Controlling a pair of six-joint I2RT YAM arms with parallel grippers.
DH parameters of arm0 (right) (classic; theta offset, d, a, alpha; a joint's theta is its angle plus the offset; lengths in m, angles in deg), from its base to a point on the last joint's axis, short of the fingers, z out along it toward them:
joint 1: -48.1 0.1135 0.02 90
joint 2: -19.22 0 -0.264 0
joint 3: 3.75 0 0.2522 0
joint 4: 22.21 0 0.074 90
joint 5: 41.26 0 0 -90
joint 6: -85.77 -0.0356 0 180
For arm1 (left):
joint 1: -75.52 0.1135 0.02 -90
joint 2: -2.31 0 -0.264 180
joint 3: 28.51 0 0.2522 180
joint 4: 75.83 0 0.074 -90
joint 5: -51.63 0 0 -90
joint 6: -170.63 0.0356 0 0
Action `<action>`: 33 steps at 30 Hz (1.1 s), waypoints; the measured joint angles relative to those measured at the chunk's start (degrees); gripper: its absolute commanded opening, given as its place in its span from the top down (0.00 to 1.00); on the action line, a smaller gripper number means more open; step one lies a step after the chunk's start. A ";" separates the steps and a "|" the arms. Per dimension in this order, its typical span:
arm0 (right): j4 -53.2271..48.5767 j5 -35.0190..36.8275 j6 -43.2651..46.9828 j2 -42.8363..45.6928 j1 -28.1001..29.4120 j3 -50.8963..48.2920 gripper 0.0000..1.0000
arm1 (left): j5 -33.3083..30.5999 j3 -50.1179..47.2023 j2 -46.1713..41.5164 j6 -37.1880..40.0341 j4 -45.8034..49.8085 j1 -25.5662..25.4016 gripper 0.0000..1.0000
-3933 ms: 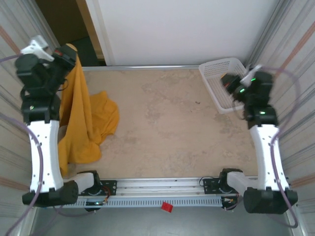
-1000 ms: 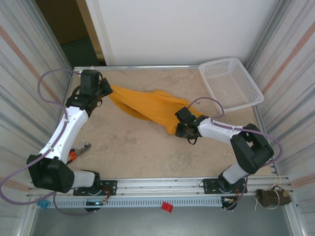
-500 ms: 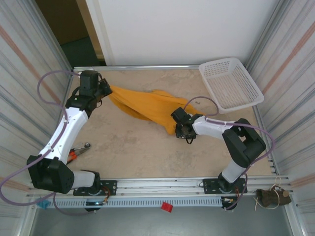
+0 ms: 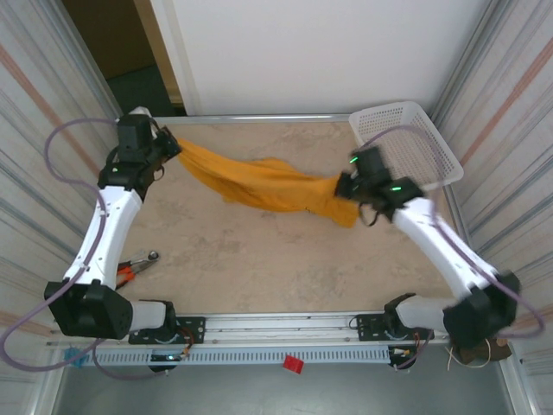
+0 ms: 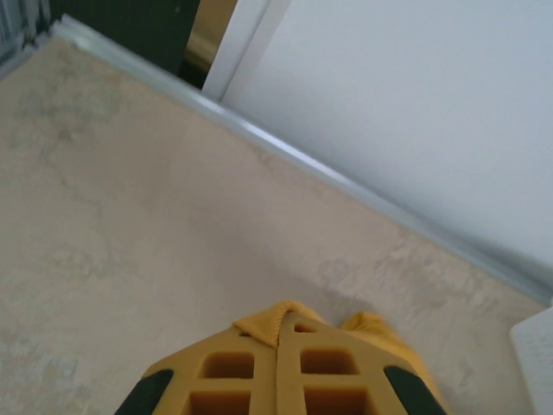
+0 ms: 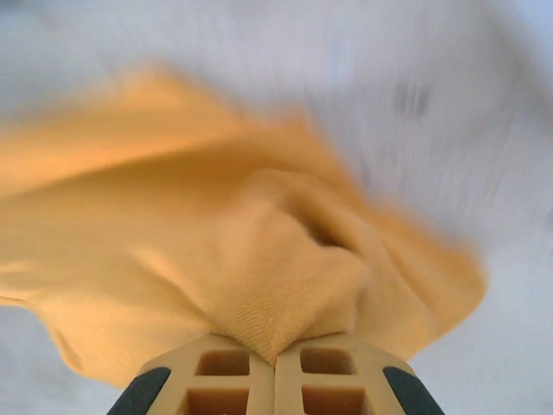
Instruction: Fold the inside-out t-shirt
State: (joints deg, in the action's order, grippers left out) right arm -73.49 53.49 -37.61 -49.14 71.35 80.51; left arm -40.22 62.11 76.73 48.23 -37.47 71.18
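Observation:
The mustard t-shirt (image 4: 259, 186) hangs stretched in a sagging band across the back half of the table, held at both ends. My left gripper (image 4: 170, 145) is shut on its left end near the back left corner; in the left wrist view a ribbed hem (image 5: 278, 322) is pinched between the closed fingers. My right gripper (image 4: 346, 186) is shut on the right end; in the right wrist view a bunch of cloth (image 6: 276, 277) bulges out from between the fingers. No lettering shows.
A white plastic basket (image 4: 406, 147) stands at the back right corner, close behind my right arm. Red-handled pliers (image 4: 136, 266) lie by the left edge. A metal rail (image 4: 251, 118) and a white wall bound the back of the table.
My right gripper lifted off the table and swung right toward the basket with the cloth, pulling the shirt taut. The left gripper rose slightly and shifted back-left. Much earlier the shirt hung from the raised left arm.

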 measured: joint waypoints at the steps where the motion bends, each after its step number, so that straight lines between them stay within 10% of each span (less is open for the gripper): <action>1: -0.20 -0.83 0.83 2.47 -3.08 4.63 1.00 | 0.81 2.32 -0.15 -0.04 0.04 0.26 1.00; 8: -3.78 -7.41 3.54 9.42 -12.52 23.58 1.00 | 6.47 13.70 -3.54 -2.25 -1.92 0.11 1.00; 24: -8.41 -9.60 6.97 6.47 -13.97 48.87 1.00 | 9.09 30.12 -10.47 -3.43 -2.45 0.11 1.00; 33: -2.27 -14.86 6.80 -11.98 -17.38 47.50 1.00 | 10.08 30.64 4.66 -2.08 -4.83 3.61 1.00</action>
State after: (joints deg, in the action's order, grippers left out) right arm -75.76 38.63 -30.82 -61.11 53.97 128.01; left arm -30.14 92.75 81.38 46.15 -42.30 74.79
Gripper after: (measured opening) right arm 0.042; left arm 0.048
